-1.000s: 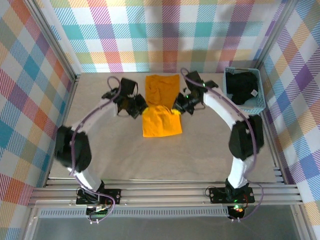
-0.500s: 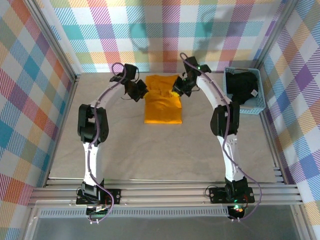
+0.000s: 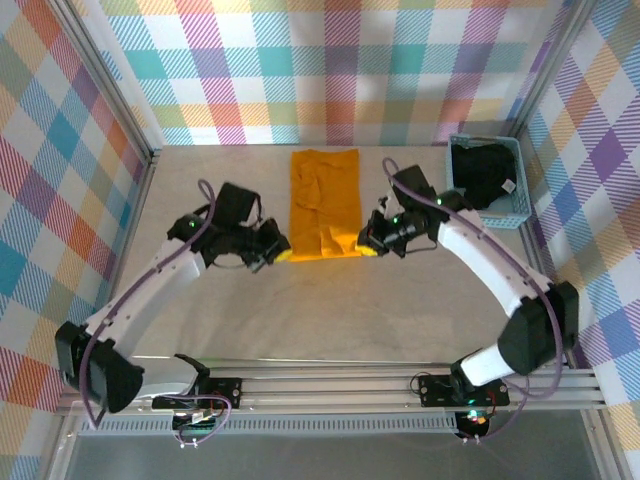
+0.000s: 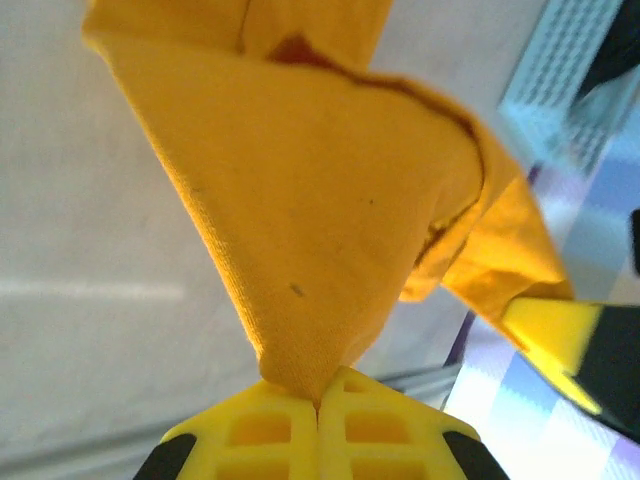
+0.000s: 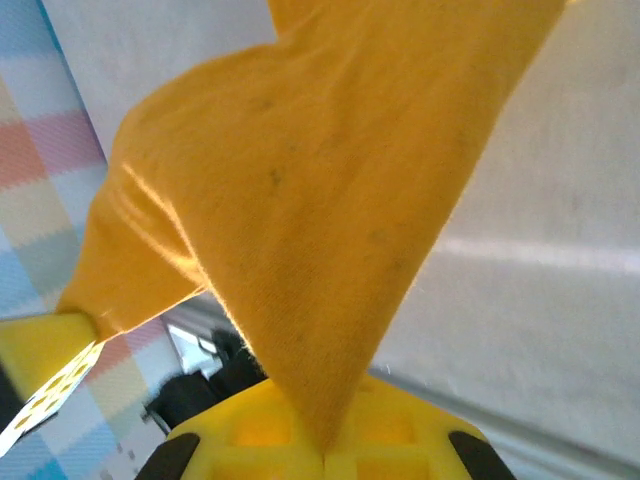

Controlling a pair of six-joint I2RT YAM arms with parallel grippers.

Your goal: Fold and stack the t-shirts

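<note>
We log the orange t-shirt (image 3: 324, 200) lying lengthwise near-to-far on the table (image 3: 400, 300), far centre, both near corners pinched by the left gripper (image 3: 278, 246) and right gripper (image 3: 368, 243), jaws closed on cloth, with open surface either side and nearward.

One orange t-shirt (image 3: 325, 195), one black t-shirt (image 3: 478, 172), one basket (image 3: 492, 219), one left hand (image 3: 281, 246), one right hand (image 3: 368, 243)

A light-blue mesh basket (image 3: 500, 220) is set at the far right of the beige desk (image 3: 330, 300), which is enclosed by plaid walls (image 3: 330, 60).
</note>
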